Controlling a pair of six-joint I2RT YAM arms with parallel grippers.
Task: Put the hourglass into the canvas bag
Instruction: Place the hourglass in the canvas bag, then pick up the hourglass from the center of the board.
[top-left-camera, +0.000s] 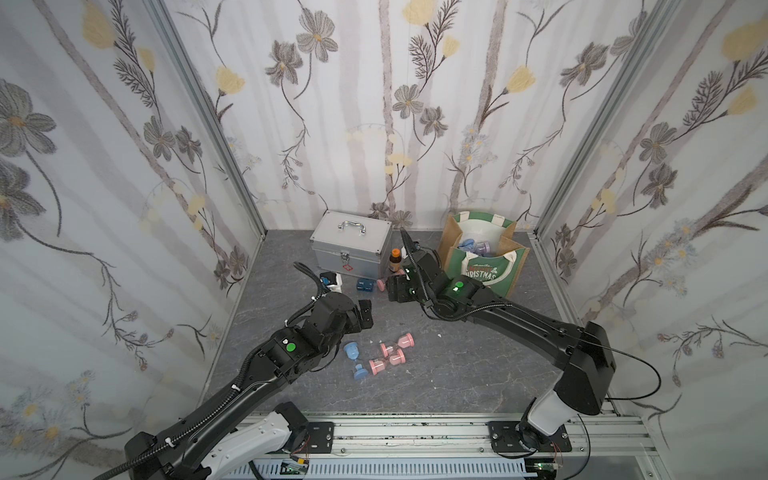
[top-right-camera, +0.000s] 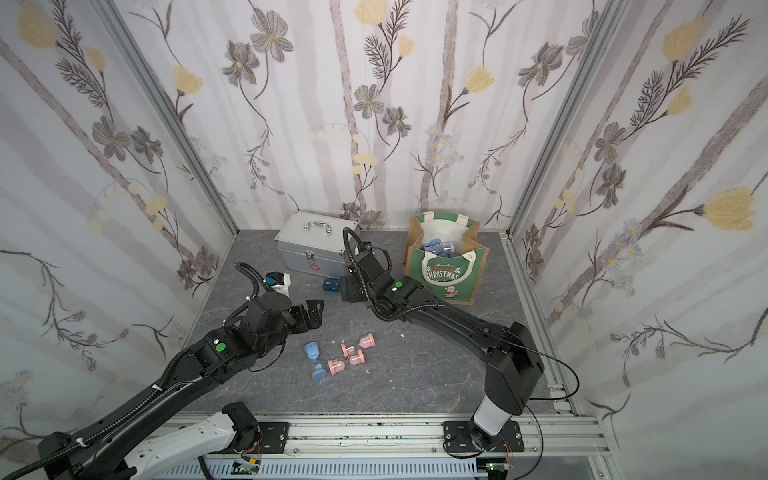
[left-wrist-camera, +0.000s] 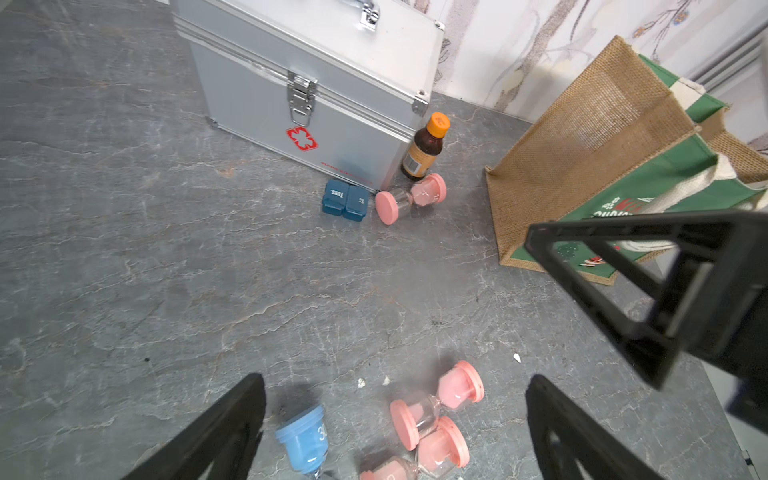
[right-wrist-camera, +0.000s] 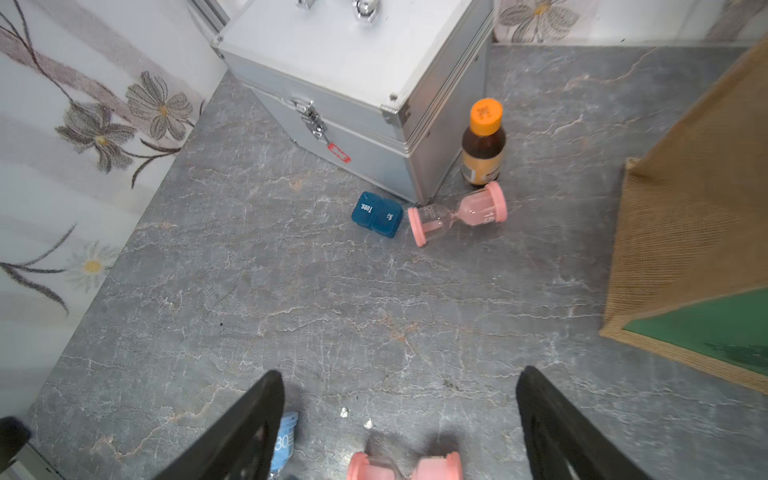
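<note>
Three hourglasses lie together on the grey floor: a blue hourglass (top-left-camera: 353, 360) (left-wrist-camera: 303, 440) and two pink hourglasses (top-left-camera: 392, 351) (left-wrist-camera: 436, 415). Another pink hourglass (right-wrist-camera: 457, 214) (left-wrist-camera: 411, 198) lies by the corner of the metal case. The canvas bag (top-left-camera: 484, 266) (top-right-camera: 446, 266) stands open at the back right, with blue and purple hourglasses inside. My left gripper (left-wrist-camera: 395, 382) (top-left-camera: 365, 316) hangs open above the pile, holding nothing. My right gripper (right-wrist-camera: 399, 374) (top-left-camera: 392, 291) is also open and empty, above the floor left of the bag.
A silver metal case (top-left-camera: 351, 247) stands at the back, left of the bag. Beside it are a brown bottle with an orange cap (right-wrist-camera: 484, 141) and a blue pill box (right-wrist-camera: 376, 214). Papered walls enclose three sides.
</note>
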